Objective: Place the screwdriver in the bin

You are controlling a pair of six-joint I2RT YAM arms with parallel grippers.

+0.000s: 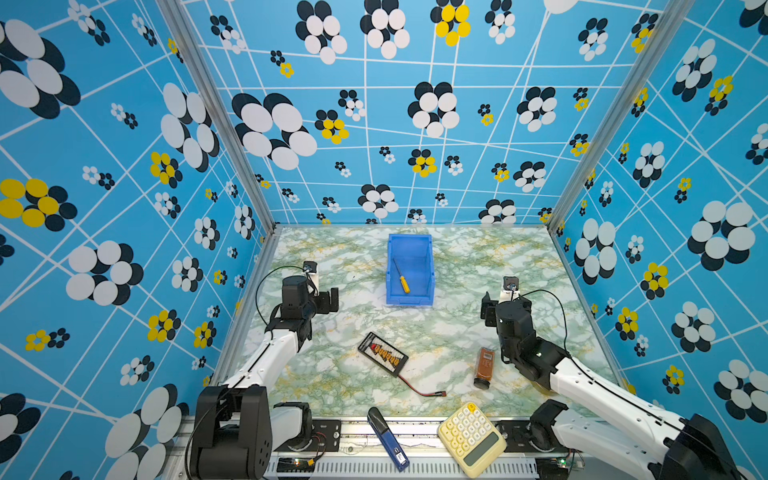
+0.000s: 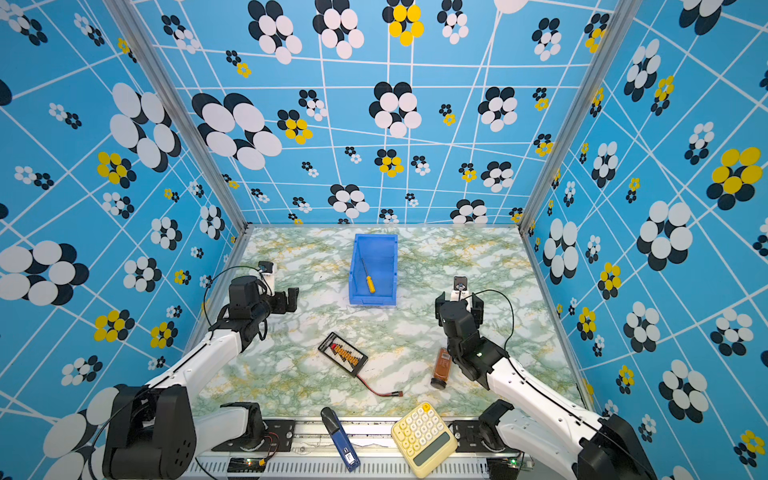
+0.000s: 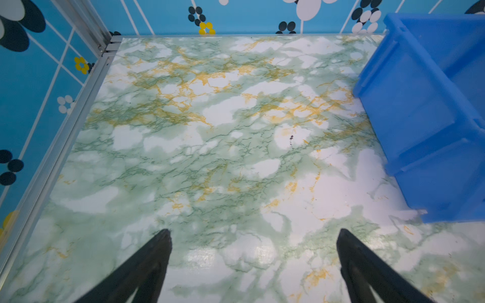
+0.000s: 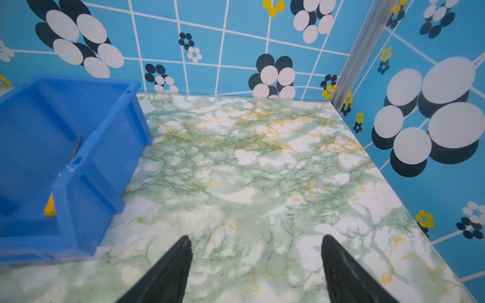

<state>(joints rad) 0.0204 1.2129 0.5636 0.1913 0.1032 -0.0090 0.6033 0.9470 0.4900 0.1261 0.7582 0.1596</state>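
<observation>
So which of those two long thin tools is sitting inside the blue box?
The screwdriver with the yellow handle: it lies in the blue bin. The dark blue pen-like tool lies outside it, at the table's front edge.

The screwdriver [image 4: 49, 207] partly hidden behind bin [image 4: 105, 147] wall

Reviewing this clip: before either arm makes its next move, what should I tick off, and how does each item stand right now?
1. Screwdriver lies inside the bin, on its floor: ok.
2. Bin stands upright on the table, open top up: ok.
3. Left gripper is open with nothing between the jaws: ok.
4. Right gripper is open with nothing between the jaws: ok.
5. Both grippers are apart from the bin, one on each side: ok.
6. Gap between the right arm and the spice bottle lying beside it: cannot tell.
</observation>
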